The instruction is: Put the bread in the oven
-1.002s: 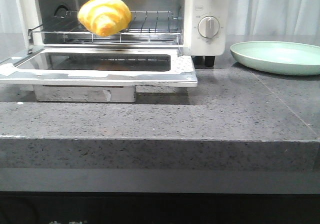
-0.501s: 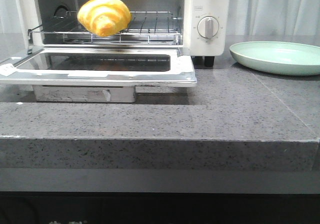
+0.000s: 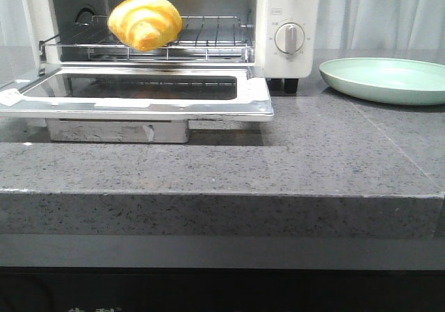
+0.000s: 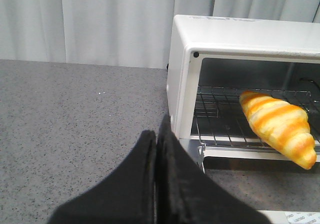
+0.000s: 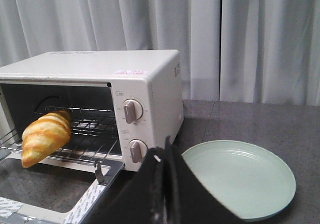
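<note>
The bread [image 3: 145, 21], a glossy yellow croissant roll with orange stripes, lies on the wire rack [image 3: 201, 37] inside the white oven [image 3: 288, 6]. The oven door [image 3: 139, 96] hangs open and flat toward the front. The bread also shows in the left wrist view [image 4: 280, 126] and in the right wrist view [image 5: 45, 136]. My left gripper [image 4: 157, 139] is shut and empty, off the oven's left side. My right gripper [image 5: 164, 156] is shut and empty, in front of the oven's dials and the plate. Neither gripper shows in the front view.
A pale green plate [image 3: 386, 79] sits empty to the right of the oven; it also shows in the right wrist view [image 5: 240, 179]. The grey stone counter [image 3: 313, 159] has its front edge near me. White curtains hang behind.
</note>
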